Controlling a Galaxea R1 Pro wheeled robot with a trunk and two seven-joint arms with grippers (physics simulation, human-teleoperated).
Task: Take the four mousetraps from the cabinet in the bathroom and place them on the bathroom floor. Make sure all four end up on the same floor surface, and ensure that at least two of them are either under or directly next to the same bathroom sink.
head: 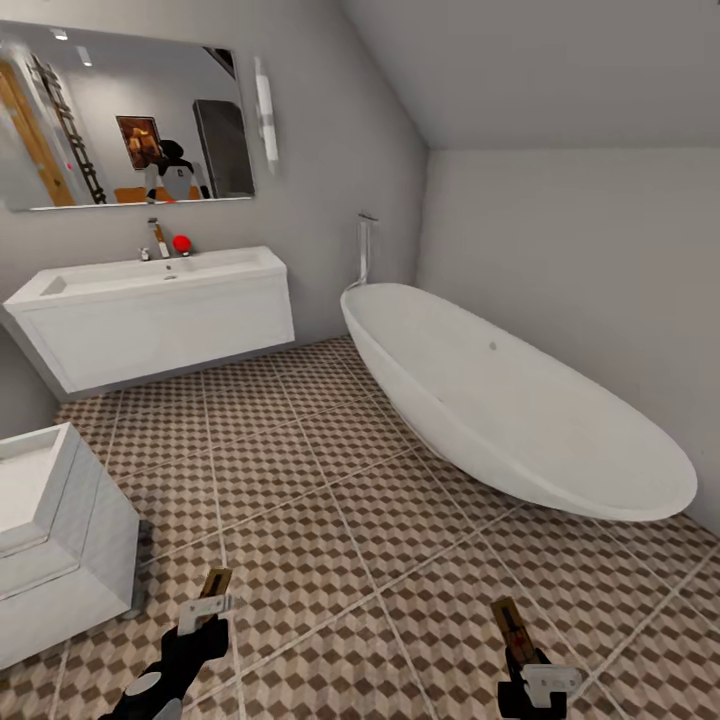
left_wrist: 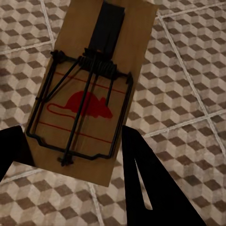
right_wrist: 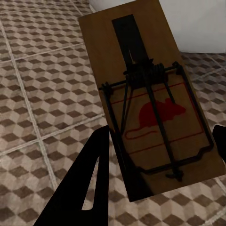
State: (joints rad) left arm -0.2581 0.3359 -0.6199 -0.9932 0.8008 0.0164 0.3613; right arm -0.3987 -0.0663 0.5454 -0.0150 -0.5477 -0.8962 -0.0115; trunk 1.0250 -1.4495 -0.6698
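Each gripper holds one mousetrap above the cube-patterned bathroom floor [head: 330, 500]. My left gripper [head: 203, 612] is shut on a tan mousetrap [head: 215, 582]; in the left wrist view the board [left_wrist: 89, 94] with its red mouse print sits between the black fingers [left_wrist: 155, 188]. My right gripper [head: 530, 672] is shut on a second mousetrap [head: 512, 622], which the right wrist view shows tilted [right_wrist: 146, 99] beside a finger [right_wrist: 89, 179]. The white sink [head: 150, 310] on its vanity stands at the far left wall. The cabinet is close on my left.
A white oval bathtub [head: 500, 400] runs along the right wall. A small white drawer unit [head: 50, 540] stands close on my left. A mirror [head: 125, 120] hangs above the sink. Open tiled floor lies between the vanity and the tub.
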